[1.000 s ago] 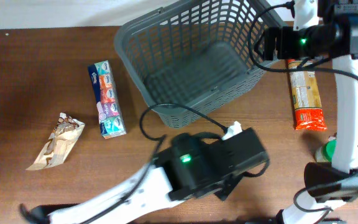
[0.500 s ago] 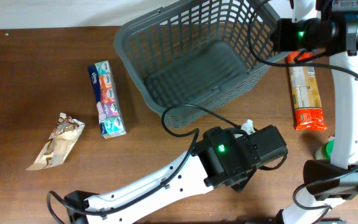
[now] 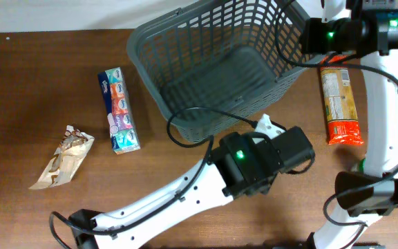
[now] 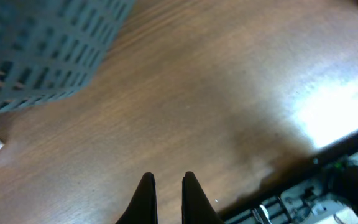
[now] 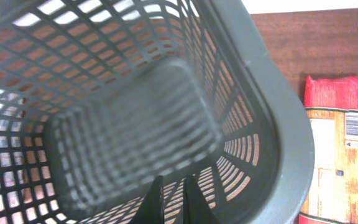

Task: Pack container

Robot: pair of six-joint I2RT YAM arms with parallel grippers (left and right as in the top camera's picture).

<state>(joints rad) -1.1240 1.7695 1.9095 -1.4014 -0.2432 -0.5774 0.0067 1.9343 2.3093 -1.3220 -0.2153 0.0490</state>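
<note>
The container, a big dark grey slotted basket, stands at the back middle of the table, and its solid bottom shows bare. My left arm's black wrist hovers just in front of its near wall. In the left wrist view, my left gripper is shut with nothing in it over bare wood, and the basket is at the upper left. My right gripper is shut and empty, hanging above the basket by its right rim.
A colourful tissue pack and a crumpled snack wrapper lie to the left of the basket. A long red and tan packet lies to its right, under the right arm. Cables trail from both arms.
My left wrist swung right along the basket's front, then drew back a little towards it. My right wrist shifted slightly farther back at the basket's far right corner.
</note>
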